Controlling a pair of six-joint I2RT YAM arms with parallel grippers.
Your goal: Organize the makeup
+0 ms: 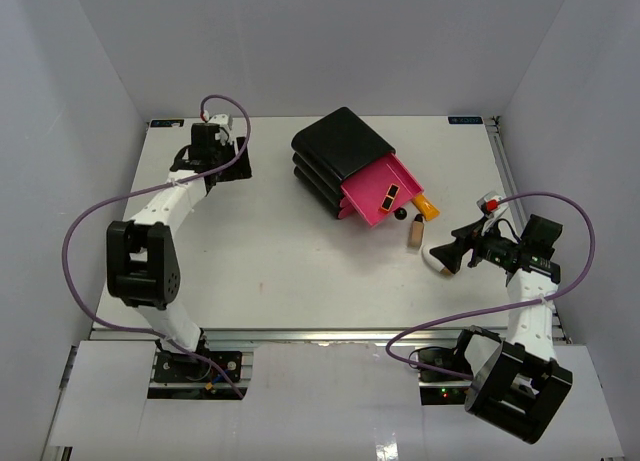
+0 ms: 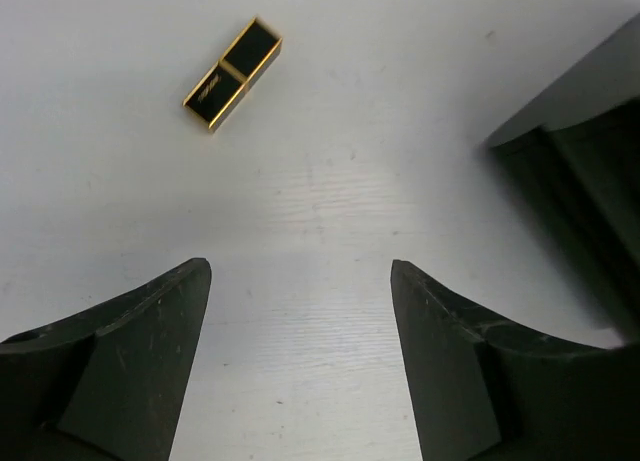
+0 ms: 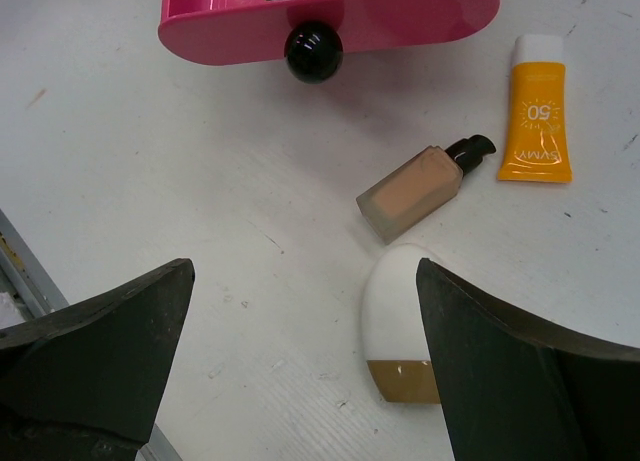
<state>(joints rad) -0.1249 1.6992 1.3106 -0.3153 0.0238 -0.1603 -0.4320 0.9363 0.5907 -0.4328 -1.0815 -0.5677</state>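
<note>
Ideally, the right fingers (image 3: 100,351), spread wide, should squarely straddle the white oval tube (image 3: 400,316) near the pink drawer (image 3: 420,16). The left fingers (image 2: 130,361) gape too.

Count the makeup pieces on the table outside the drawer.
4: orange tube, tan bottle and white tube before the pink drawer; a black-gold lipstick by the left gripper. Others may hide.

The scene is lit brightly and evenly from above, and only soft shadows are cast on the white table (image 1: 280,271). In both wrist views the jaws are rendered dark and slightly blurred. Beyond the right jaws, small glints are caught on the pink drawer (image 3: 330,21) and its black knob (image 3: 313,51).
</note>
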